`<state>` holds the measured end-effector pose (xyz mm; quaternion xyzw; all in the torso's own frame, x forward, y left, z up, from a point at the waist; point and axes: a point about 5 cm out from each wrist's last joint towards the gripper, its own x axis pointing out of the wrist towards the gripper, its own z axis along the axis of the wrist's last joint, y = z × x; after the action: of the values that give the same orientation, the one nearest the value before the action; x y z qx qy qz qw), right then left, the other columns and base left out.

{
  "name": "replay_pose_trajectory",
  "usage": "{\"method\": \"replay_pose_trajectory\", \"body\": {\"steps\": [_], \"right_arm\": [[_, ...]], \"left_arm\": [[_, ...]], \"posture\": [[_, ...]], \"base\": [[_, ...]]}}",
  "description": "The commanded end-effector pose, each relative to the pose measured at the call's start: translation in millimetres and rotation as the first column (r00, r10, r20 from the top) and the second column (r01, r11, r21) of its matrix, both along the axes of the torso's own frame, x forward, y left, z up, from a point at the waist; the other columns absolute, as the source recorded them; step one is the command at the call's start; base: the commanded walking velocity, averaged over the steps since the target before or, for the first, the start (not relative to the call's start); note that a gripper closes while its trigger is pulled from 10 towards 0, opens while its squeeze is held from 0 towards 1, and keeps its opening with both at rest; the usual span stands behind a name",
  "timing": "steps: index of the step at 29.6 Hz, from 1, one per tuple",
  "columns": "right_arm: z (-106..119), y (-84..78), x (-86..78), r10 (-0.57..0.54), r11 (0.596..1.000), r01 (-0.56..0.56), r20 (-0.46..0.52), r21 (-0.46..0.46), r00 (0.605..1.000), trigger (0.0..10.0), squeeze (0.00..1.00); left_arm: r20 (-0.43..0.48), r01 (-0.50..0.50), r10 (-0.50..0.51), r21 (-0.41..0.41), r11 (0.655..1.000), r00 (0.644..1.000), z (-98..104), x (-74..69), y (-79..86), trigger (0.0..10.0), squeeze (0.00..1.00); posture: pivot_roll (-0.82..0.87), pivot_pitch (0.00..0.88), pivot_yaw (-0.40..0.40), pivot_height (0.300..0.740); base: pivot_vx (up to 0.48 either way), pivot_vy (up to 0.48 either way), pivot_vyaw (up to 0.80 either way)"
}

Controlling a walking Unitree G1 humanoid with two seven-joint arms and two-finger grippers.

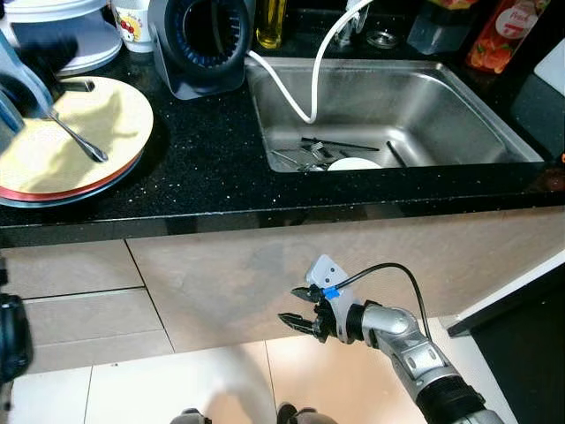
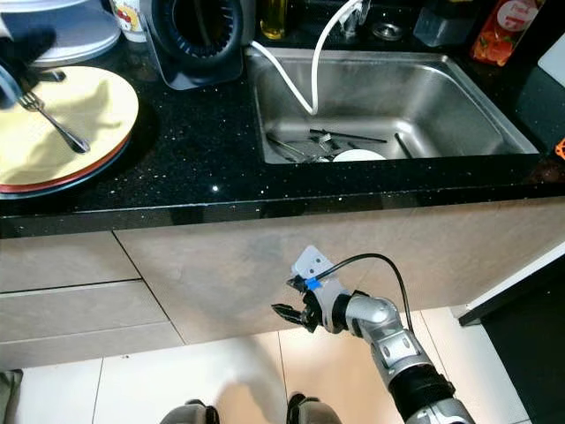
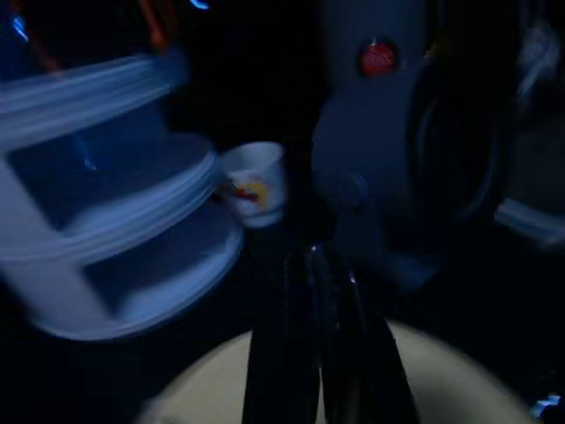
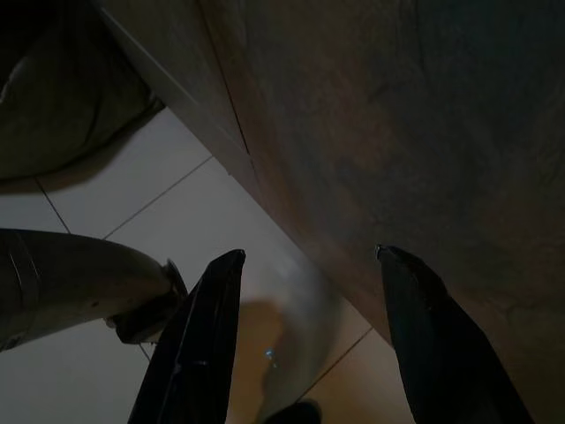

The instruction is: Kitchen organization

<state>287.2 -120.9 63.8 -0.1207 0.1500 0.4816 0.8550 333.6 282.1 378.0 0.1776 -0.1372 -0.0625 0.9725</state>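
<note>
Fork (image 2: 53,122): lying across the yellow plate (image 2: 84,110) at about 10 o'clock in the head view, its tines toward the left gripper, its rounded handle end pointing toward the plate's front right edge.
Left gripper (image 3: 322,265): hovering over the yellow plate; the black fingers are sitting close together, narrow, and they are not pinching the fork.
Right gripper (image 1: 298,307): hanging low at 6 o'clock, in front of the beige cabinet front (image 1: 221,283), its fingers (image 4: 199,344) spreading wide with nothing between them.
Plates: the yellow plate is resting on a red and a blue one on the black counter (image 1: 203,168).
Sink (image 1: 477,115): sitting at 1 o'clock, holding cutlery (image 1: 309,157) and a white dish (image 1: 355,163), with a white hose (image 1: 305,84) dipping in.
Small cup (image 3: 254,184): standing beside the dark appliance (image 1: 207,44) at 11 o'clock.
</note>
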Motion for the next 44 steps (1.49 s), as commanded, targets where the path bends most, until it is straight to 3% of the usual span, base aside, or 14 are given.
{"method": "replay_pose_trajectory", "body": {"steps": [1,4,6,9,10,11,12,13,15,24,29,30,32,44], "right_arm": [[-4.1,-2.8,-0.9,-0.009,1.000,0.009,-0.011,-0.009,1.000,10.0,0.00],[-4.2,-3.2,-0.4,-0.009,1.000,0.009,-0.011,-0.010,1.000,10.0,0.00],[-4.4,-4.2,0.1,-0.010,1.000,0.010,-0.011,-0.015,1.000,10.0,0.00],[-4.9,-4.9,0.3,-0.011,1.000,0.011,-0.011,-0.019,1.000,10.0,0.00],[-5.4,-5.2,0.5,-0.012,1.000,0.012,-0.010,-0.022,1.000,10.0,0.00],[-5.4,-5.1,0.6,-0.012,1.000,0.012,-0.010,-0.023,1.000,10.0,0.00],[-5.4,-5.1,0.6,-0.012,1.000,0.012,-0.010,-0.023,1.000,10.0,0.00],[-5.4,-4.7,0.7,-0.012,1.000,0.012,-0.010,-0.023,1.000,10.0,0.00],[-5.3,-3.9,0.8,-0.011,1.000,0.011,-0.009,-0.022,1.000,10.0,0.00],[-5.7,-6.1,0.8,-0.018,0.999,0.018,-0.004,-0.026,1.000,10.0,0.00],[-6.2,-7.3,0.0,-0.022,0.999,0.022,-0.004,-0.030,1.000,10.0,0.00],[-6.2,-7.2,-0.1,-0.022,0.999,0.022,-0.004,-0.030,1.000,10.0,0.00],[-6.5,-8.7,-0.6,-0.024,0.999,0.024,-0.005,-0.033,1.000,10.0,0.00],[-10.0,-11.3,-5.6,-0.037,0.999,0.036,-0.018,-0.036,0.999,10.0,0.00]], "left_arm": [[-0.039,-0.016,0.026,0.234,0.972,0.999,1.8,-4.0,6.0,10.0,0.07],[-0.093,-0.024,0.065,0.390,0.921,0.994,-1.6,-5.3,13.7,10.0,0.15],[-0.221,0.005,0.168,0.619,0.785,0.961,-17.3,-6.2,28.0,10.0,0.18],[-0.310,0.081,0.217,0.722,0.687,0.926,-26.9,-9.8,34.0,10.0,0.21],[-0.372,0.164,0.229,0.774,0.612,0.900,-28.3,-13.1,33.2,10.0,0.65],[-0.389,0.187,0.236,0.786,0.590,0.891,-28.7,-14.0,33.3,10.0,0.65],[-0.389,0.187,0.236,0.786,0.590,0.891,-28.7,-14.0,33.3,10.0,0.65],[-0.403,0.207,0.245,0.798,0.566,0.882,-29.4,-14.4,34.1,10.0,0.84],[-0.405,0.215,0.258,0.812,0.542,0.877,-29.4,-12.4,35.0,10.0,1.00],[-0.331,0.179,0.318,0.888,0.424,0.889,-25.0,12.8,36.5,10.0,1.00],[-0.380,0.219,0.266,0.849,0.481,0.886,-27.0,15.6,35.6,10.0,1.00],[-0.384,0.225,0.261,0.846,0.483,0.885,-27.0,16.1,35.6,10.0,0.00],[-0.476,0.315,0.196,0.787,0.530,0.857,-32.2,18.3,33.8,10.0,0.00],[-0.619,0.482,0.161,0.726,0.491,0.768,-34.2,15.3,36.0,10.0,0.00]], "posture": [[0.11,0.124,-0.059,0.740],[0.11,0.124,-0.059,0.740],[0.11,0.121,-0.059,0.740],[0.11,0.119,-0.057,0.740],[0.11,0.117,-0.057,0.740],[0.11,0.117,-0.057,0.740],[0.11,0.117,-0.057,0.740],[0.11,0.117,-0.057,0.740],[0.11,0.116,-0.055,0.740],[0.10,0.122,-0.051,0.740],[0.09,0.125,-0.050,0.740],[0.09,0.125,-0.050,0.740],[0.09,0.130,-0.050,0.740],[0.07,0.144,-0.040,0.740]], "base": [[0.000,0.000,0.00],[0.000,0.000,0.00],[0.000,0.000,0.00],[0.000,0.000,0.00],[0.000,0.000,0.00],[0.000,0.000,0.00],[0.000,0.000,0.00],[0.000,0.000,0.00],[0.000,0.000,0.00],[0.000,0.000,0.00],[0.000,0.000,0.00],[0.000,0.000,0.00],[0.000,0.000,0.00],[0.000,0.000,0.00]]}}
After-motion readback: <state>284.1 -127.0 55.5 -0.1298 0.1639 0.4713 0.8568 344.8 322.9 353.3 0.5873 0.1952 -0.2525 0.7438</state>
